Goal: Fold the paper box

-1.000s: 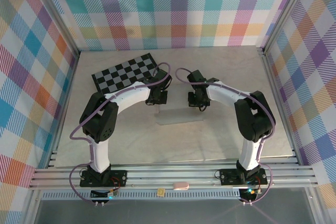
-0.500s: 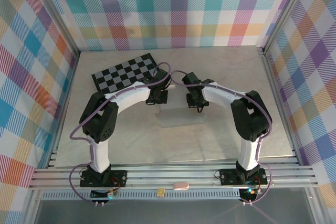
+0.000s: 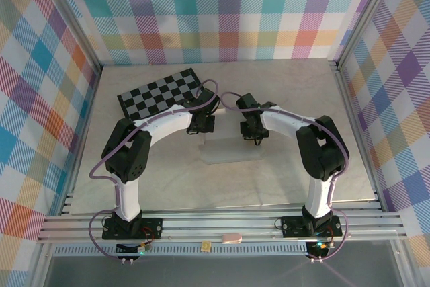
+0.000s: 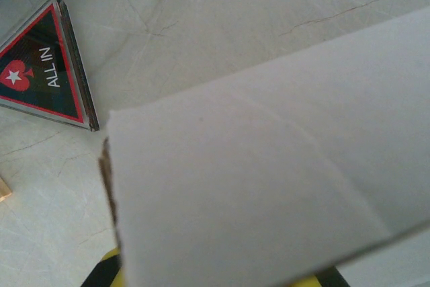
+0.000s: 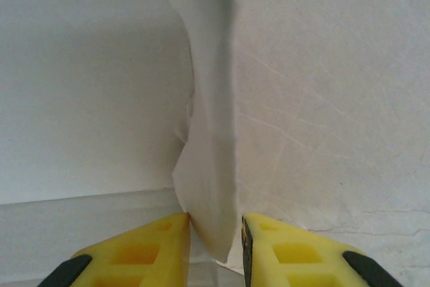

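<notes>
Our left gripper (image 3: 201, 128) was closed on the far-left edge of the paper box (image 3: 230, 151), which we judged was to steady it for folding. The box lay on the worktop (image 3: 282, 92) between both arms, plain white, shallow and creased. Our right gripper (image 5: 215, 233) had its jaws slightly apart around an upright flap, not pinching it.

A black-and-grey checkered board (image 3: 160, 92) lies far-left on the marble table (image 3: 302, 99); a triangular "ALL IN" plaque (image 4: 41, 72) lies flat there
</notes>
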